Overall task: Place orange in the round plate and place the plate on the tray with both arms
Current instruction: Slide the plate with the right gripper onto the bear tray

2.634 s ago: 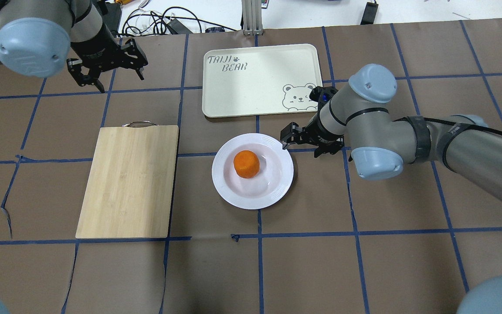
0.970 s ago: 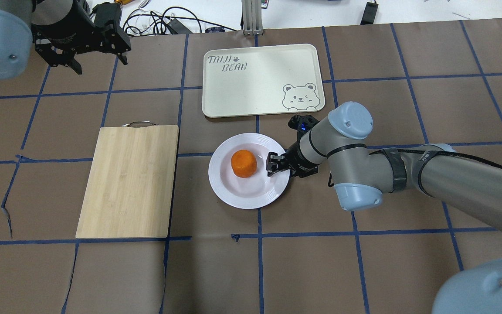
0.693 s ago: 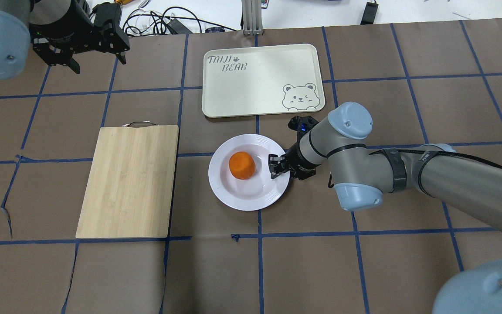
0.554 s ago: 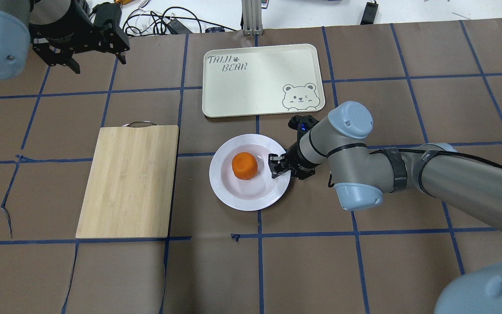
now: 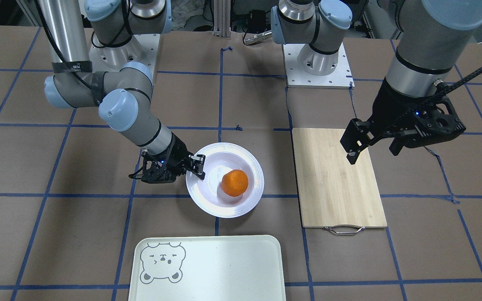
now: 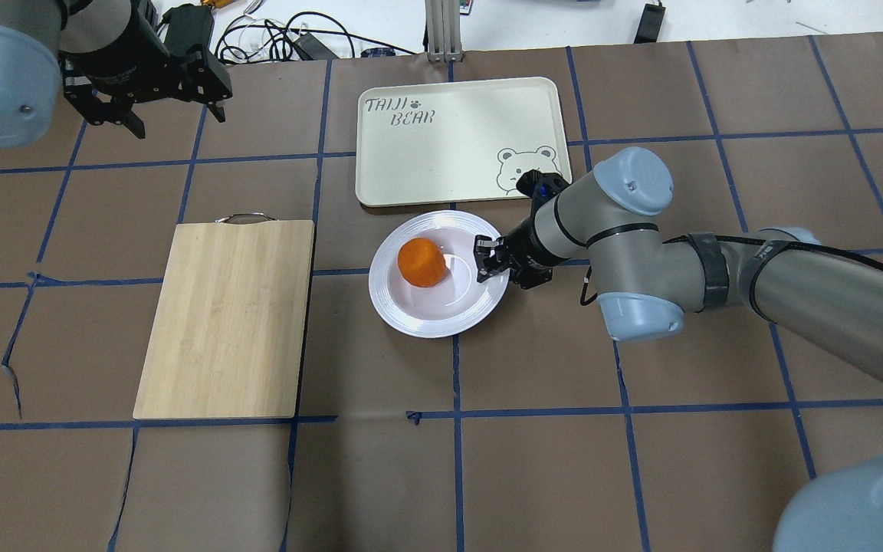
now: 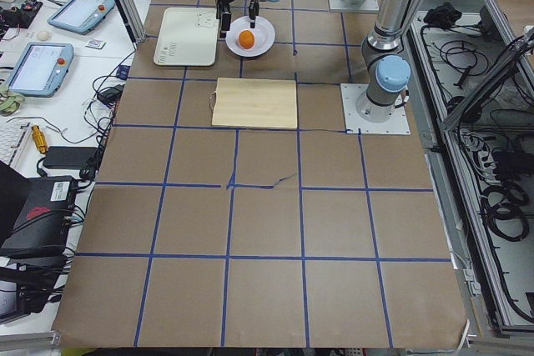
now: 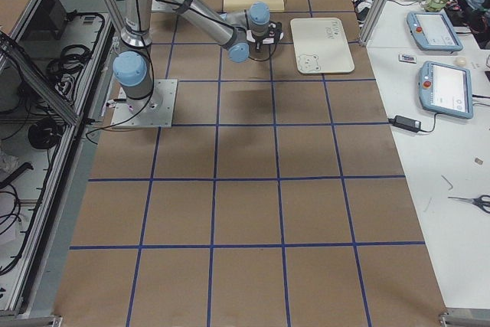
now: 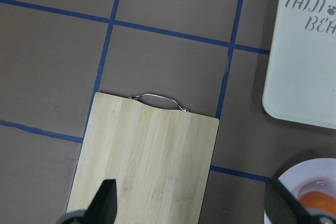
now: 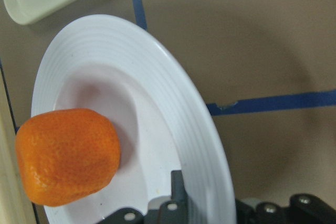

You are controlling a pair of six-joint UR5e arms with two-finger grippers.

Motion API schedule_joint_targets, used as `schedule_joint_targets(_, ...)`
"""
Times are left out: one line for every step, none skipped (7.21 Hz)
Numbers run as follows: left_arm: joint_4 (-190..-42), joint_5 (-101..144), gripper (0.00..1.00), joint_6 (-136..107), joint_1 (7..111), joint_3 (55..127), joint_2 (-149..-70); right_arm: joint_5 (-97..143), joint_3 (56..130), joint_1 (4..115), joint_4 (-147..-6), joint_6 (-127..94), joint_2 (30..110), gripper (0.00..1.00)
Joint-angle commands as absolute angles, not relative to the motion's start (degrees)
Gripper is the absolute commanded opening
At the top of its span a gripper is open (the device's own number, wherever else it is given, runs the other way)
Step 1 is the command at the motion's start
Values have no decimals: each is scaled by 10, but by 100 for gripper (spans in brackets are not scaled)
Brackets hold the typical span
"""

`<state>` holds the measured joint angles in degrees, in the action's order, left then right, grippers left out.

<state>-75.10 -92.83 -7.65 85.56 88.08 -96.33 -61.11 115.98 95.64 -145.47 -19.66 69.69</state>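
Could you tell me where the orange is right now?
In the overhead view, the orange sits in the round plate, just below the tray.

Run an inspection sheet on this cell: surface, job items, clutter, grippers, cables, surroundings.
Surface: table covered in brown paper with a blue tape grid; the paper is torn near its left edge.
Job's things: orange sits in the round plate; the plate is beside the tray, not on it; the tray holds nothing.
Clutter: bamboo board, nothing on it.
Grippers: right gripper shut on the plate's rim; left gripper open, empty, raised off the table.
Cables: loose cables beyond the table's far edge.
Surroundings: handheld screens and scissors on the side bench.
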Motion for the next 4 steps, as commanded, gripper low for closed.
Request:
schedule_joint_targets(-750, -929, 100, -76, 856, 885, -963, -594, 1086, 937, -1399, -206, 689, 0)
schedule_joint_targets(-749, -928, 100, -76, 856, 885, -963, -595, 1031, 937, -1397, -237, 660, 0)
schedule_joint_targets(-749, -929, 100, -76, 856, 884, -962, -596, 949, 936, -1397, -243, 597, 0)
schedule_joint_targets(-748, -930, 100, -76, 856, 882, -962, -598, 862, 936, -1397, -247, 525, 0)
